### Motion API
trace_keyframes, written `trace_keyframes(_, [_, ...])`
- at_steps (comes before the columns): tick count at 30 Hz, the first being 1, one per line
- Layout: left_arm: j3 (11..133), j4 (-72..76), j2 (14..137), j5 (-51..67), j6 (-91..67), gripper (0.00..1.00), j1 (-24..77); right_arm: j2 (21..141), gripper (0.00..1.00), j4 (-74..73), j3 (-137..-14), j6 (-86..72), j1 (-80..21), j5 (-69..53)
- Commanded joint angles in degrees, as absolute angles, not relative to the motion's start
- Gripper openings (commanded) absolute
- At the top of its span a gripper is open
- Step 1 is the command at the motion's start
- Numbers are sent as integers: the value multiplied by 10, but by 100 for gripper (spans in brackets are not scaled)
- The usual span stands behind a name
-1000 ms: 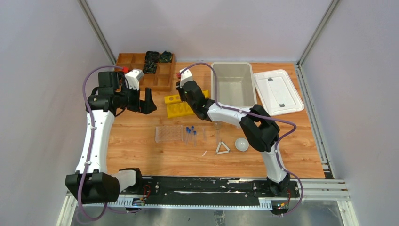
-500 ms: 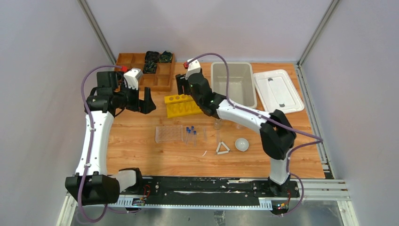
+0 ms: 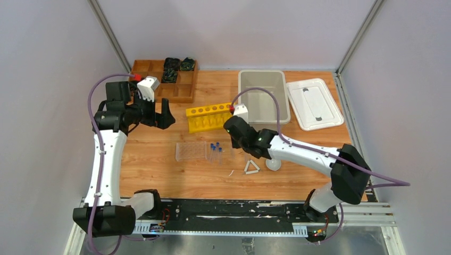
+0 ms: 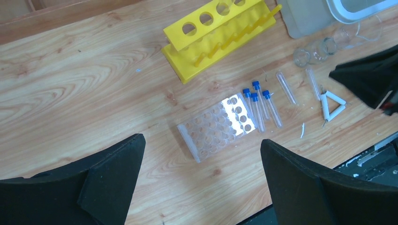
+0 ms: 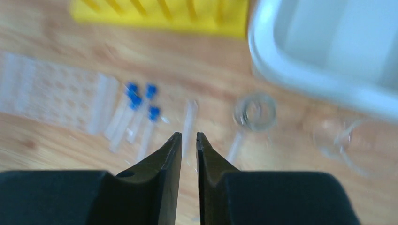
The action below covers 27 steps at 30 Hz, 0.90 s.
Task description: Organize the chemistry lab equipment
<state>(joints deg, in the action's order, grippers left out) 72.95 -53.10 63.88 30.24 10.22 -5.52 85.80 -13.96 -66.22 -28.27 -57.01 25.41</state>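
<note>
Holds the left claw (image 4: 202, 140) wide apart above the tabletop (image 3: 159, 175) — pinches the right claw (image 5: 187, 136) nearly together, empty, over blue-capped tubes (image 5: 138, 110) lying just beside the clear tube rack (image 4: 213, 131), beakers (image 5: 255, 111) nearby.

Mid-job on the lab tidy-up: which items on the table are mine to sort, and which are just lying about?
Job:
blue-capped tubes
clear tube rack
glass beakers
white triangle frame
white round dish
yellow six-hole rack

Lying about:
wooden compartment tray
grey bin and white lid (role unclear)
</note>
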Motion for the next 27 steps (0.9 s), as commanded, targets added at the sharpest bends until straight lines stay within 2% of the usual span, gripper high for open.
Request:
trace_keyframes(1, [750, -536, 619, 297, 95, 100, -60, 858, 20, -207, -598, -361, -575, 234])
trace_keyframes(9, [747, -539, 612, 304, 89, 100, -59, 935, 21, -243, -631, -369, -575, 214])
trace_keyframes(16, [745, -540, 612, 305, 93, 100, -60, 933, 41, -242, -593, -401, -575, 264])
trace_keyframes(21, [749, -542, 612, 303, 95, 100, -59, 937, 37, -209, -570, -400, -575, 281])
trace_keyframes(27, [752, -542, 609, 303, 96, 100, -60, 932, 39, -164, -526, -415, -576, 334])
